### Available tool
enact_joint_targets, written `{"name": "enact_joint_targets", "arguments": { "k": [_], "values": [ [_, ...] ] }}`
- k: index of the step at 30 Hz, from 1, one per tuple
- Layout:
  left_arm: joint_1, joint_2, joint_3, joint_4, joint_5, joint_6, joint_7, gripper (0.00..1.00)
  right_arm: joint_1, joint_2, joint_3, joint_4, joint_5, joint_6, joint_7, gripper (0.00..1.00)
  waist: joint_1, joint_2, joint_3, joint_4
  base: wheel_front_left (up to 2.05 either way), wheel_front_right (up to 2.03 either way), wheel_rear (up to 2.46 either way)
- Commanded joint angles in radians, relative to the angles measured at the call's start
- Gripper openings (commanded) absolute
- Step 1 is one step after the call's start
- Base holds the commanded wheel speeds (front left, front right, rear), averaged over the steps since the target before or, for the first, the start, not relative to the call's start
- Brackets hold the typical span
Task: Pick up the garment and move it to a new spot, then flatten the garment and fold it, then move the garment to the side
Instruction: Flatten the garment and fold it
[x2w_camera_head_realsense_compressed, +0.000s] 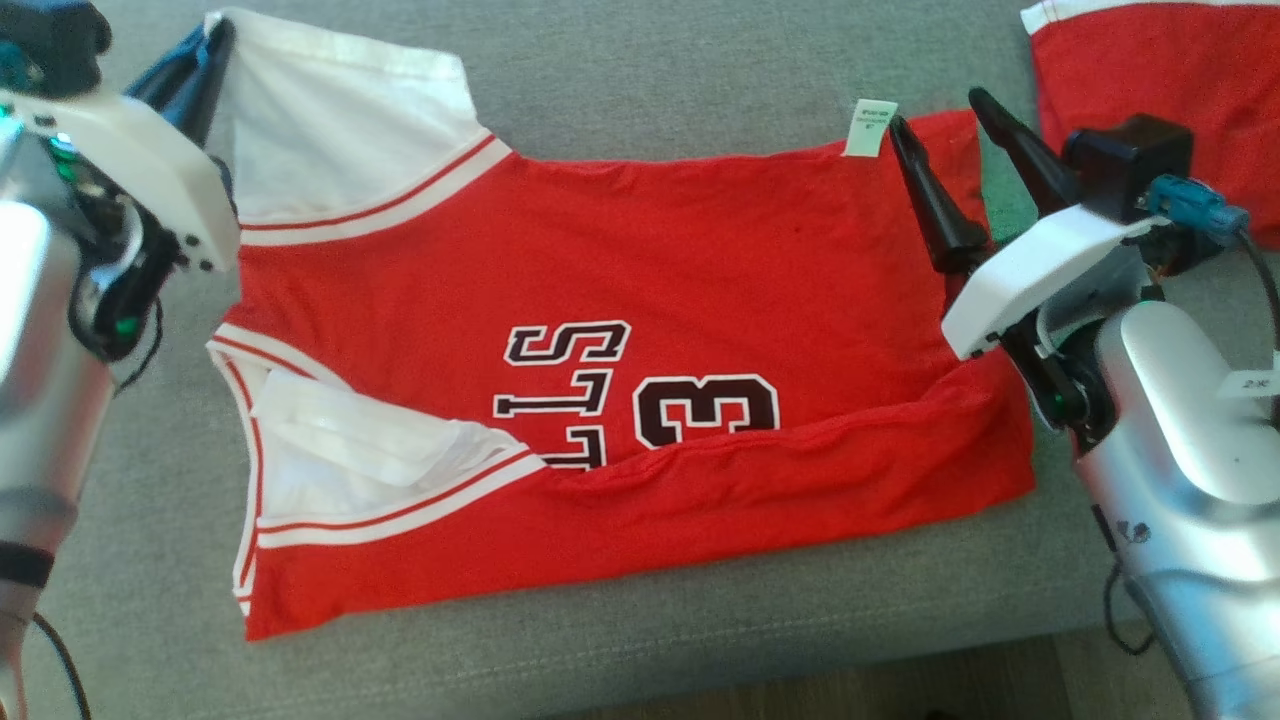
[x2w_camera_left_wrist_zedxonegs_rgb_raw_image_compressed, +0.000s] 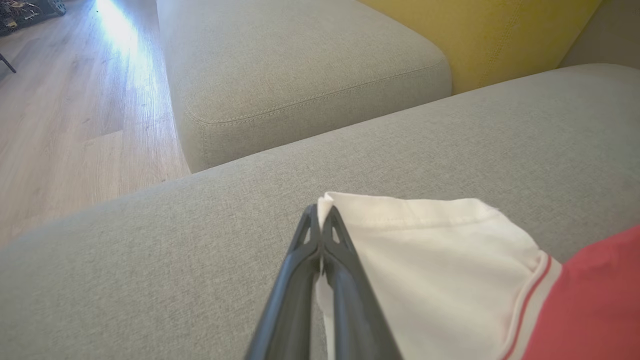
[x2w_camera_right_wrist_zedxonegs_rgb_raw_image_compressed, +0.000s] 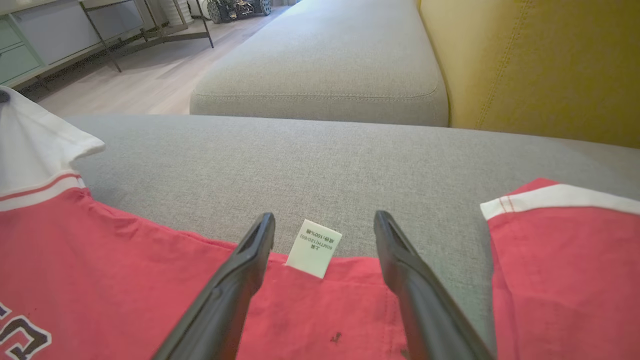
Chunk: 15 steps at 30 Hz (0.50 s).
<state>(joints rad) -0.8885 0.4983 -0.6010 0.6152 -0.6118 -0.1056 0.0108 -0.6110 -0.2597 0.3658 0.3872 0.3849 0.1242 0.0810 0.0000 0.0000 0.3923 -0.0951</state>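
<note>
The garment (x2w_camera_head_realsense_compressed: 620, 300) is a red jersey with white sleeves and dark lettering, lying spread on the grey sofa cushion (x2w_camera_head_realsense_compressed: 650, 90), its near edge folded over. My left gripper (x2w_camera_head_realsense_compressed: 215, 35) is at its far left corner. In the left wrist view this gripper (x2w_camera_left_wrist_zedxonegs_rgb_raw_image_compressed: 320, 212) is shut on the corner of the white sleeve (x2w_camera_left_wrist_zedxonegs_rgb_raw_image_compressed: 430, 260). My right gripper (x2w_camera_head_realsense_compressed: 938, 112) stands open over the garment's far right hem. In the right wrist view its fingers (x2w_camera_right_wrist_zedxonegs_rgb_raw_image_compressed: 240, 270) straddle the hem, one on each side of the white care label (x2w_camera_right_wrist_zedxonegs_rgb_raw_image_compressed: 314, 248), with nothing gripped.
A second red garment with white trim (x2w_camera_head_realsense_compressed: 1150, 90) lies just right of my right gripper. A yellow backrest (x2w_camera_right_wrist_zedxonegs_rgb_raw_image_compressed: 540, 65) rises behind the cushion. Another grey cushion (x2w_camera_left_wrist_zedxonegs_rgb_raw_image_compressed: 300, 65) and the wooden floor (x2w_camera_left_wrist_zedxonegs_rgb_raw_image_compressed: 65, 110) lie to the left. The cushion's front edge (x2w_camera_head_realsense_compressed: 700, 660) is near.
</note>
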Motion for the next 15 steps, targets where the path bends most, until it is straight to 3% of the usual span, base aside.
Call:
{"name": "enact_joint_targets", "arguments": {
  "k": [1,15],
  "values": [
    [-0.026,0.045,0.041,-0.03,-0.009,0.006,-0.011,0.0,-0.017,-0.012,0.016,-0.018,0.011,0.007,0.004,1.0,0.0,0.0,-0.007,0.007,0.0,0.0,0.0],
    [0.01,0.055,0.036,-0.112,-0.023,0.027,-0.008,0.0,-0.114,-0.089,0.101,0.202,0.083,0.007,-0.015,1.0,0.0,0.0,0.008,0.039,0.0,0.0,0.0]
  ]
}}
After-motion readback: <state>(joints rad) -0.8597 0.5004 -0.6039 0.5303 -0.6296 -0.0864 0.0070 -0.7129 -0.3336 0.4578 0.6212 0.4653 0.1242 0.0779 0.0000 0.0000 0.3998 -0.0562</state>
